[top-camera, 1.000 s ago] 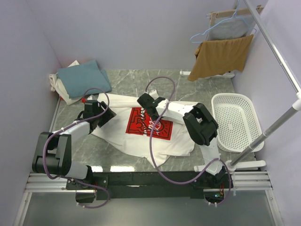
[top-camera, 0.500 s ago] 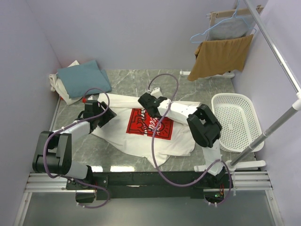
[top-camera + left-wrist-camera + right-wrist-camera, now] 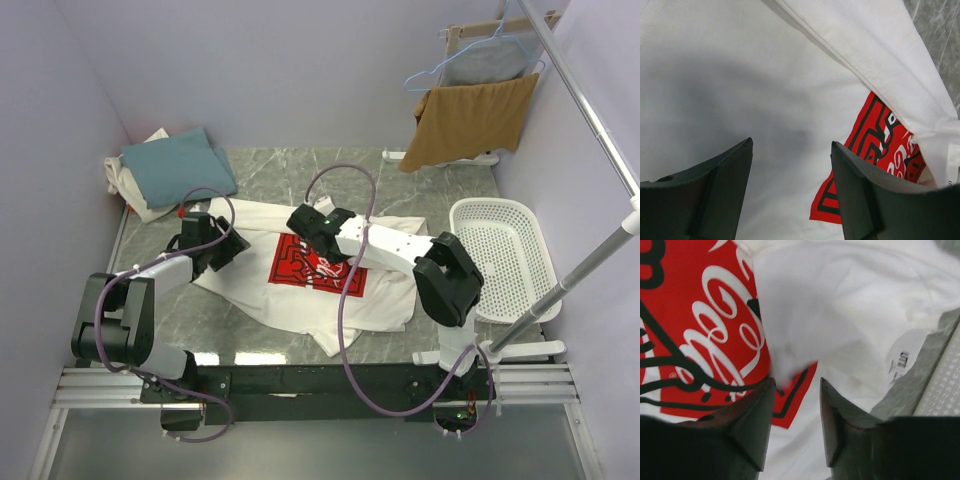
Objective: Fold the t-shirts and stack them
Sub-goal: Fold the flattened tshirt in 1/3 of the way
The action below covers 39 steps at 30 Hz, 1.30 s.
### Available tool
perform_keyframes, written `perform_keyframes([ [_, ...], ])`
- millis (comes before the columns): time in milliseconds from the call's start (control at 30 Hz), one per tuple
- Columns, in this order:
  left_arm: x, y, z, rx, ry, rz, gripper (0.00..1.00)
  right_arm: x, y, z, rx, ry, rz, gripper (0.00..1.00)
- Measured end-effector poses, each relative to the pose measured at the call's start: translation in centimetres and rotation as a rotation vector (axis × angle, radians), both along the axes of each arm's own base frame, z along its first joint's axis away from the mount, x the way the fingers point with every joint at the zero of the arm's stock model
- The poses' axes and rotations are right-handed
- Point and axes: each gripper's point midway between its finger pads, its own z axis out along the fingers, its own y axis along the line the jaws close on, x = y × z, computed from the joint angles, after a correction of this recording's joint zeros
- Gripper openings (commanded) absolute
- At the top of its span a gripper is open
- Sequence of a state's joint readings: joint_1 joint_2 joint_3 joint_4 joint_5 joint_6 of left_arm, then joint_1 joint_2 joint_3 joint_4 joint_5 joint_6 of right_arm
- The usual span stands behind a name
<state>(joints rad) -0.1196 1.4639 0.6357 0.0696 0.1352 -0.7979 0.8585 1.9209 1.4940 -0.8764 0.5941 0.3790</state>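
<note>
The white t-shirt point(image 3: 300, 312) with the red print point(image 3: 298, 263) lies spread on the marble table point(image 3: 280, 165). My left gripper point(image 3: 230, 244) is open just above the shirt's left part. In the left wrist view point(image 3: 791, 142) only white cloth point(image 3: 740, 90) and the print's edge point(image 3: 875, 150) lie under its fingers. My right gripper point(image 3: 302, 222) is open over the print's upper edge. In the right wrist view point(image 3: 797, 380) a blurred flap of white cloth point(image 3: 790, 340) hangs by its left finger, over the print point(image 3: 695, 340). The folded teal-blue shirt point(image 3: 178, 165) rests on the off-white one point(image 3: 130, 190) at the back left.
A white basket point(image 3: 495, 255) stands at the right and its rim shows in the right wrist view point(image 3: 945, 390). A rack with tan cloth point(image 3: 470, 120) and a grey garment on a blue hanger point(image 3: 480, 58) stands at the back right. A metal pole point(image 3: 575, 275) slants at the right.
My right gripper has moved a little toward the front over the top of the print, and its elbow has swung right. The left arm has barely moved.
</note>
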Motion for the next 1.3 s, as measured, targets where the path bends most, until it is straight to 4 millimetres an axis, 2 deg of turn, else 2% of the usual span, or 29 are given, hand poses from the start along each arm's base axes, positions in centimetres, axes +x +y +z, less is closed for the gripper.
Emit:
perform_keyframes([
  [33,0.0,0.0,0.0,0.001,0.002,0.0,0.7,-0.4,0.2,-0.1,0.001,0.01,0.003,0.77],
  [167,0.0,0.2,0.0,0.009,0.002,0.008,0.71,-1.7,-0.6,-0.7,-0.004,0.002,-0.029,0.78],
  [300,0.0,0.8,1.1,0.029,-0.026,0.034,0.71,-3.2,-4.4,0.0,0.063,-0.013,-0.137,0.79],
  [467,0.6,1.2,3.6,0.036,-0.104,0.055,0.72,-3.0,-9.0,2.3,0.28,-0.121,-0.337,0.79],
  [600,1.2,0.6,4.4,0.01,-0.132,0.039,0.72,-2.9,-11.8,0.7,0.358,-0.127,-0.466,0.77],
  [700,2.9,-0.8,5.3,-0.031,-0.153,-0.008,0.71,-2.0,-14.1,-1.0,0.429,-0.113,-0.571,0.76],
  [800,6.1,-3.1,7.0,-0.079,-0.192,-0.075,0.7,-0.1,-16.2,-1.2,0.459,-0.138,-0.646,0.75],
  [867,8.1,-4.5,8.0,-0.112,-0.222,-0.112,0.7,1.7,-16.3,-1.0,0.475,-0.145,-0.65,0.75],
  [967,11.0,-6.1,8.6,-0.145,-0.238,-0.151,0.7,4.8,-15.7,-1.4,0.528,-0.141,-0.645,0.75],
  [1067,12.9,-6.8,7.6,-0.153,-0.224,-0.167,0.7,6.5,-16.3,-2.5,0.566,-0.132,-0.672,0.75],
  [1300,16.2,-8.0,3.4,-0.145,-0.16,-0.222,0.68,7.8,-18.5,-5.0,0.6,-0.098,-0.731,0.75],
])
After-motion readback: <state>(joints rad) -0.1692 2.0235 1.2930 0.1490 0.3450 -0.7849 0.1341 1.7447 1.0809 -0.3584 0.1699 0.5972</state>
